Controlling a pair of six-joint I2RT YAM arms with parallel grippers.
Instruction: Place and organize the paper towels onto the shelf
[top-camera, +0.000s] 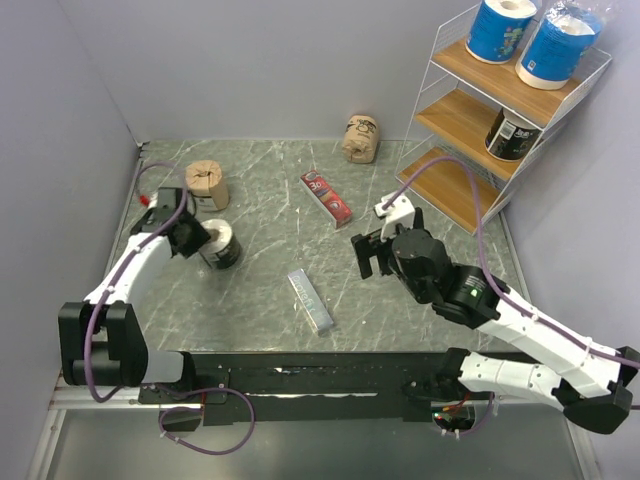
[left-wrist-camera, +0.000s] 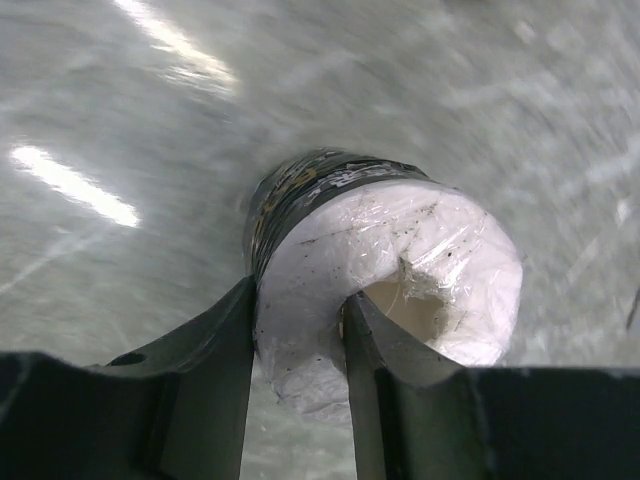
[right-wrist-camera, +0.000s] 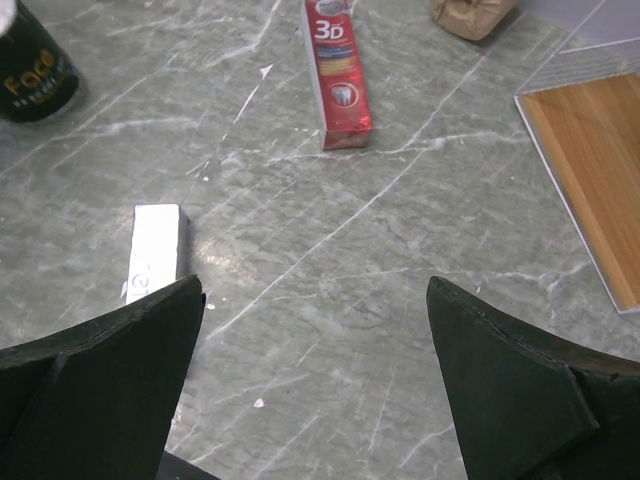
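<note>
- Left gripper (top-camera: 197, 237) is closed on the rim of a black-wrapped roll (top-camera: 221, 246) at the left of the table (top-camera: 270, 265). In the left wrist view one finger (left-wrist-camera: 215, 380) presses the outside of the wrap and the other sits in the cardboard core, so the gripper (left-wrist-camera: 298, 370) pinches the white end wall of the roll (left-wrist-camera: 400, 250) between them.
- That roll seems tipped with its white end toward the gripper. The close view does not settle whether it rests on the table.
- Tan-wrapped roll (top-camera: 208, 185) sits just behind the held roll, near it but apart.
- Grey bar (top-camera: 311, 300) lies flat near the middle of the table, towards the front edge.
- Red toothpaste box (top-camera: 327, 197) lies flat behind the bar, well apart from it. The right wrist view shows "3D" printed on the box (right-wrist-camera: 338, 75).
- Second tan-wrapped roll (top-camera: 361, 138) sits at the back of the table, near the shelf's left side.
- Right gripper (top-camera: 375, 250) hangs over bare table right of centre. Its jaws are spread wide and it holds nothing.
- White wire shelf (top-camera: 452, 118) stands in the back right corner. Two blue-wrapped rolls (top-camera: 502, 28) stand upright side by side on its top tier. A second black-wrapped roll (top-camera: 512, 133) sits on the middle tier. The bottom tier (right-wrist-camera: 595, 180) is bare wood.
</note>
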